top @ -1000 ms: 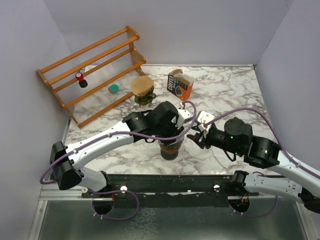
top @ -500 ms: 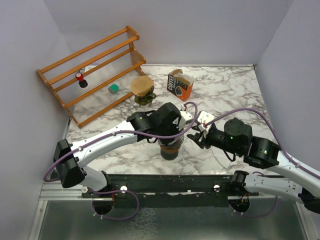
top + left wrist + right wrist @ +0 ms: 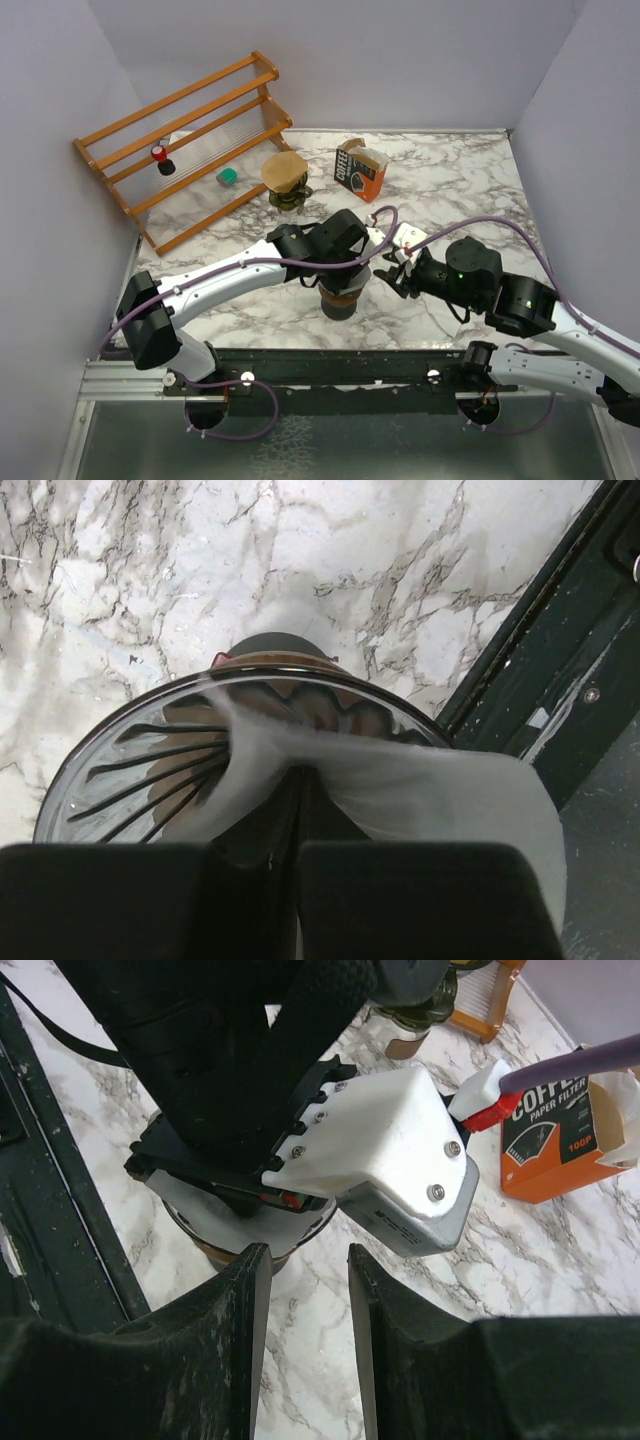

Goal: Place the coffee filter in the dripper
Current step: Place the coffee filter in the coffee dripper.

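Note:
The glass dripper (image 3: 130, 770) with dark ribs stands on a brown-banded cup (image 3: 340, 298) near the table's front edge. A white coffee filter (image 3: 430, 790) lies crumpled inside it, one flap reaching over the rim. My left gripper (image 3: 297, 780) points down into the dripper (image 3: 350, 265), shut on the filter where its folds meet. My right gripper (image 3: 308, 1260) hovers open just right of the dripper (image 3: 393, 270), holding nothing. Beyond its fingers I see the filter's edge (image 3: 265, 1228) under the left wrist.
An orange coffee filter box (image 3: 360, 170) stands behind the dripper. A second dripper with a brown filter (image 3: 285, 180) sits left of the box. A wooden rack (image 3: 180, 140) fills the back left, with a green item (image 3: 228, 177) and a red-capped item (image 3: 162, 158).
My left gripper has gone from partly open to shut over the dripper, and its arm has shifted slightly right. The right arm has not moved.

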